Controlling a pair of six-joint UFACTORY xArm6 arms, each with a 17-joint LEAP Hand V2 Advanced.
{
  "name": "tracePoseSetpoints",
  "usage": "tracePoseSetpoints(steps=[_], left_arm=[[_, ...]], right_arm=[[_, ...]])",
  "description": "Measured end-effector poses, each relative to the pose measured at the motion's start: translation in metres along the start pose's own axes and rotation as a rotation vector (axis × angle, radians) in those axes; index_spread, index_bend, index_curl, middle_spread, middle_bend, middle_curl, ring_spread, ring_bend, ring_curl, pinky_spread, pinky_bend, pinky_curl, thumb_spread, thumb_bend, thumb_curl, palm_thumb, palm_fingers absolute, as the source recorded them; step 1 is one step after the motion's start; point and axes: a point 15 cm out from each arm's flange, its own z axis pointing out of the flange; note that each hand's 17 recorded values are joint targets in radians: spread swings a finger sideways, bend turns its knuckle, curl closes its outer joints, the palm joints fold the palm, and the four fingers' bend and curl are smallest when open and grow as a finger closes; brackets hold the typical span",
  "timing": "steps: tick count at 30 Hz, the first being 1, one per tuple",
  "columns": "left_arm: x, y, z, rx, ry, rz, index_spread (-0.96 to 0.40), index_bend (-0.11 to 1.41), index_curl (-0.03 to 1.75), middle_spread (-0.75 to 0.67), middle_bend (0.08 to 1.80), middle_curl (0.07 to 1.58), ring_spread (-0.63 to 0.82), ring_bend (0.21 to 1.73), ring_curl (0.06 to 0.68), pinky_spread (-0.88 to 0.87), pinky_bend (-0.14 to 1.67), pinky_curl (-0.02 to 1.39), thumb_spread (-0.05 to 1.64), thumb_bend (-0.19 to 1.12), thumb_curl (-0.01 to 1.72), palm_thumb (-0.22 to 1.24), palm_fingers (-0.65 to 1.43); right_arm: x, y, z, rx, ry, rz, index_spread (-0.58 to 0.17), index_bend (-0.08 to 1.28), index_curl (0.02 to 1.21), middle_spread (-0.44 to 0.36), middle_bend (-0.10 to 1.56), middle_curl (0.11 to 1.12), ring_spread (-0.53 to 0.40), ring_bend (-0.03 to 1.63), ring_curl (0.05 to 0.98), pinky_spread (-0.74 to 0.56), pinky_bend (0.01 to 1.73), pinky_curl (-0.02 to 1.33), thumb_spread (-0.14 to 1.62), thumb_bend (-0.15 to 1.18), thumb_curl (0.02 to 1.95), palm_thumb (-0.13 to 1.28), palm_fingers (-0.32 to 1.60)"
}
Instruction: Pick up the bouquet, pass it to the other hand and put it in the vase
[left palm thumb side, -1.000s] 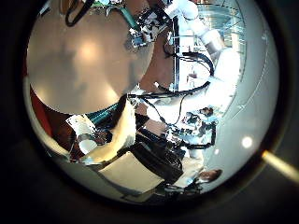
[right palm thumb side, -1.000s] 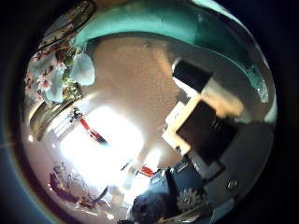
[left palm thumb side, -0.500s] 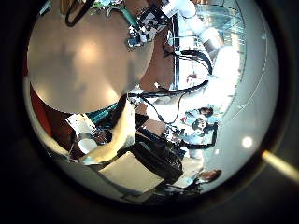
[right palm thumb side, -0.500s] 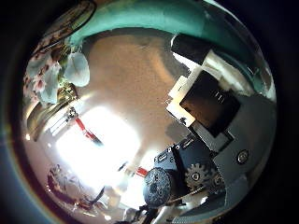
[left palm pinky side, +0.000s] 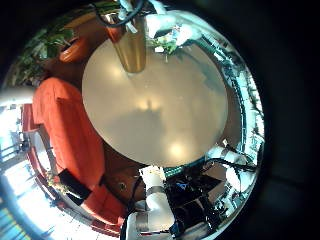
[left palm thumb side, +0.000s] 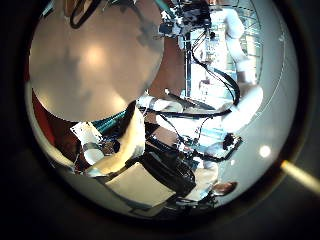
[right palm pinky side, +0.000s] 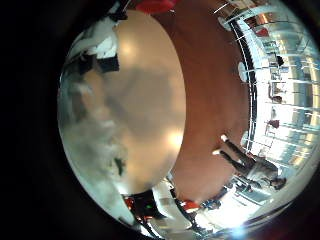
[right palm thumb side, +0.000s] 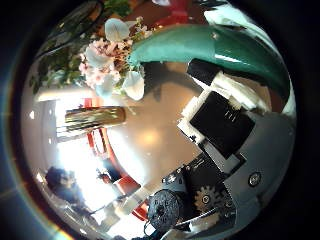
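Observation:
In the left little finger side palm view the vase (left palm pinky side: 130, 45) stands upright at the far edge of the round table (left palm pinky side: 160, 110). My right hand (left palm pinky side: 155, 18) is just beside it, with the bouquet's flowers (left palm pinky side: 185, 35) at it. In the right thumb side palm view the bouquet (right palm thumb side: 110, 60) is close to the palm, its wrapped stem (right palm thumb side: 205, 45) lies along my curled fingers (right palm thumb side: 220, 120), and the vase (right palm thumb side: 95, 117) is beyond the flowers. My left hand (left palm thumb side: 120, 150) hangs above the table away from the vase, fingers relaxed and holding nothing.
A sofa (left palm pinky side: 70, 120) curves round the table's side and potted plants (left palm pinky side: 50, 45) stand behind the table. The right arm (left palm thumb side: 215, 20) reaches along the table's right side. The right little finger side palm view shows the tabletop (right palm pinky side: 150, 90).
My right hand has moved toward the vase with the bouquet, and the vase has come into its thumb side view. In the left thumb side view the right arm has moved further along the table's edge.

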Motion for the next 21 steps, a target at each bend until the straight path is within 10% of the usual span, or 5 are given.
tracePoseSetpoints(steps=[10,21], left_arm=[[0.005,-0.007,-0.024,0.080,0.084,0.000,0.10,0.18,0.37,0.36,0.19,0.33,0.54,0.45,0.208,0.49,0.19,0.31,1.14,-0.02,0.33,0.41,0.19],[0.030,-0.016,-0.056,0.202,0.433,0.040,0.09,0.18,0.37,0.32,0.20,0.35,0.52,0.47,0.207,0.47,0.19,0.30,1.13,-0.03,0.32,0.32,0.23]], right_arm=[[-0.030,0.035,-0.120,0.192,-0.278,-0.030,-0.294,1.09,1.02,-0.165,1.31,0.91,-0.215,1.43,0.757,-0.15,1.44,0.68,0.86,0.15,1.03,1.17,1.08],[-0.046,0.050,-0.176,0.332,-0.738,-0.088,-0.278,1.10,1.02,-0.154,1.33,0.90,-0.213,1.42,0.766,-0.15,1.39,0.75,0.83,0.15,1.18,1.14,1.09]])
